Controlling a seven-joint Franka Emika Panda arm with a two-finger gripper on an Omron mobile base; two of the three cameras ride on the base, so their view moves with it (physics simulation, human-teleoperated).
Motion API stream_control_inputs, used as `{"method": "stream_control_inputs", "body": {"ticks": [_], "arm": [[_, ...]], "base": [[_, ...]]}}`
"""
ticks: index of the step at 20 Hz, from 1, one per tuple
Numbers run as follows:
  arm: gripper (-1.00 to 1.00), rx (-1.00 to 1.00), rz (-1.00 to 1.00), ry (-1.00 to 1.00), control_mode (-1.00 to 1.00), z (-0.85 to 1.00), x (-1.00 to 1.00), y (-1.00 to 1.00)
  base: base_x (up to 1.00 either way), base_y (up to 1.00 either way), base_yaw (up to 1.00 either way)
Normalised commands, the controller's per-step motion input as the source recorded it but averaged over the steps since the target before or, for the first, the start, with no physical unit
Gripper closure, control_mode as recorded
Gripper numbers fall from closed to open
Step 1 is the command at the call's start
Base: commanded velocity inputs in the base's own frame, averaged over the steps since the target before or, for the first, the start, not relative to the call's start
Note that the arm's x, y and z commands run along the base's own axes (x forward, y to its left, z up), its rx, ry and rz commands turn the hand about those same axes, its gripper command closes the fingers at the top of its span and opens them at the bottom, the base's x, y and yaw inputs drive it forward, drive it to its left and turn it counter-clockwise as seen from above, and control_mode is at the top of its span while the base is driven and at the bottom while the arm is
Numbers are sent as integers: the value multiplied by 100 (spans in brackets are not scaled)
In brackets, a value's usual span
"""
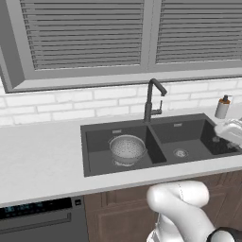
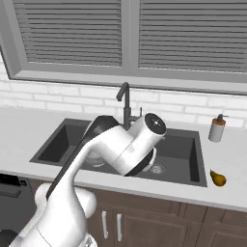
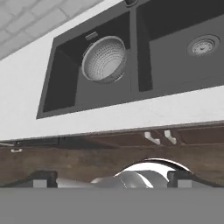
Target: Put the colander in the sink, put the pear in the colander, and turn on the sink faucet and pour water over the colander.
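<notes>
Two basins: colander (image 1: 127, 148) in left basin, sink (image 1: 97, 125); pear (image 2: 218, 178) on counter edge; claw (image 3: 112, 179) spread, empty.

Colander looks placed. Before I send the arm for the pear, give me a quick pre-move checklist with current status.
1. Colander in the sink: ok, upright in the left basin.
2. Colander empty, ready for fruit: ok, nothing inside in the hand view.
3. Pear located: ok, lying on the counter right of the sink, in front of the soap bottle.
4. Gripper free: ok, fingers wide apart, nothing between them.
5. Path to the pear: cannot tell, the arm hides part of the sink in the right base view.
6. Faucet off: ok, no water visible.
</notes>
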Motion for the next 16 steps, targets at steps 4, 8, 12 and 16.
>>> {"method": "stream_control_inputs", "body": {"ticks": [4,8,12,16], "arm": [[-100,-12,33,0,-100,0,18,-84],[-100,-15,31,1,-100,-4,25,-84],[-100,-15,21,10,-100,-3,36,-83],[-100,-16,9,1,-100,-17,19,-82]], "base": [[0,0,0],[0,0,0],[0,0,0],[0,0,0]]}}
